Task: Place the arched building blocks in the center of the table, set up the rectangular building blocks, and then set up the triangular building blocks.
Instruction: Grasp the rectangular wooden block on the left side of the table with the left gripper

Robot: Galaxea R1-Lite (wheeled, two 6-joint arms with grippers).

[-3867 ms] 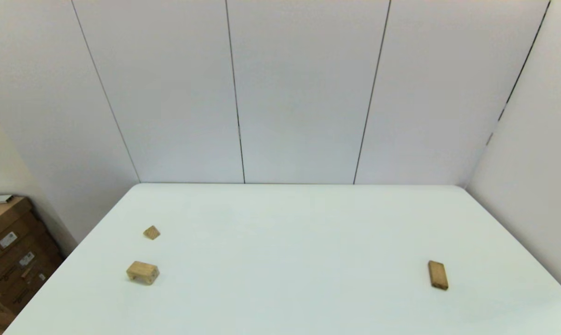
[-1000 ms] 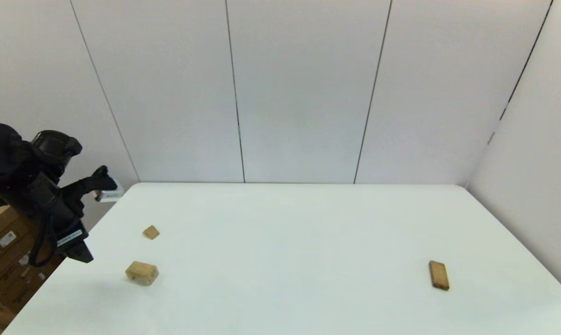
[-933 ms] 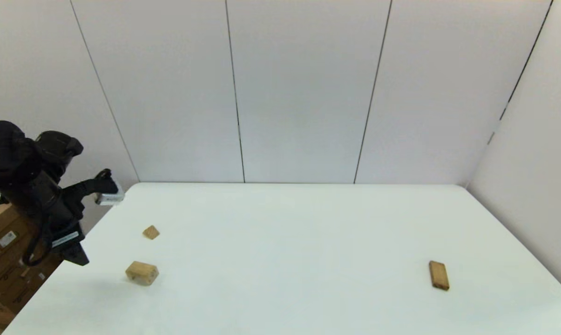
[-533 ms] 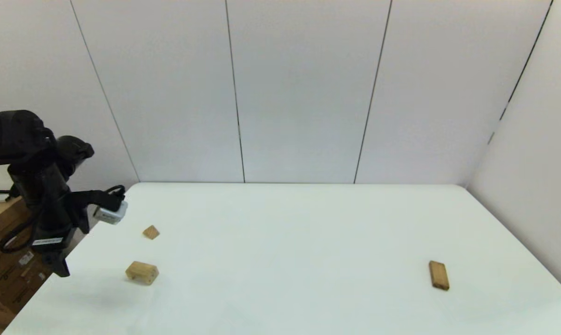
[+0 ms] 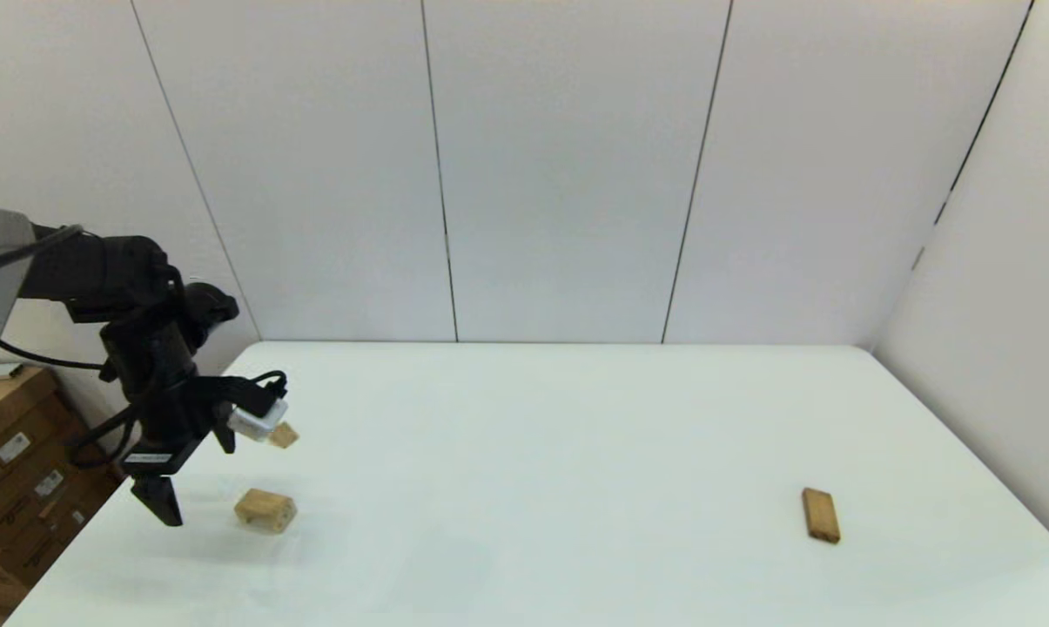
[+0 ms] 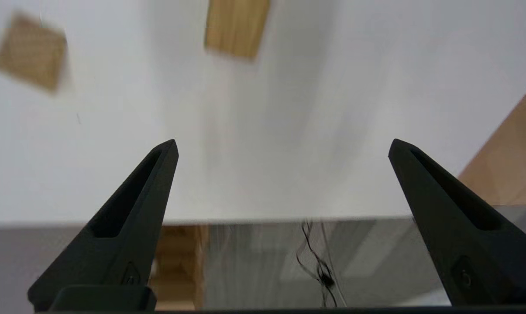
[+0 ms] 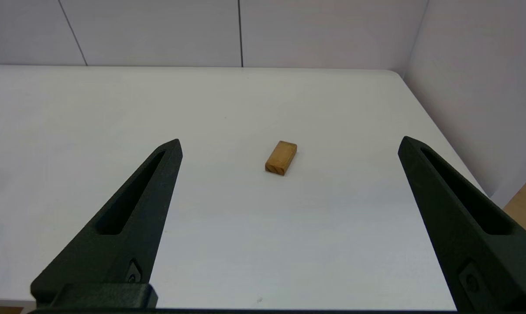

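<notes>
- Head view: we are seeing the left gripper [image 5: 165, 509] hanging over the table [image 5: 541, 453] edge, just beside the arched building block [image 5: 265, 510], which is lying near the left edge. Earlier it was absent from this view; it has since swung in and lowered. No block has moved.
- Left wrist view: we are holding the fingers [image 6: 134, 213] spread wide, empty. The arched building block [image 6: 236, 27] looks rigid, light and smooth; we are judging its two flat sides the best hold.
- Right wrist view: the right gripper [image 7: 289, 144] is parked, jaws apart, facing the rectangular building block [image 7: 281, 157].

Arched block [image 5: 265, 510], wedge [image 5: 284, 434] left; slab [image 5: 820, 515] right, flat.
</notes>
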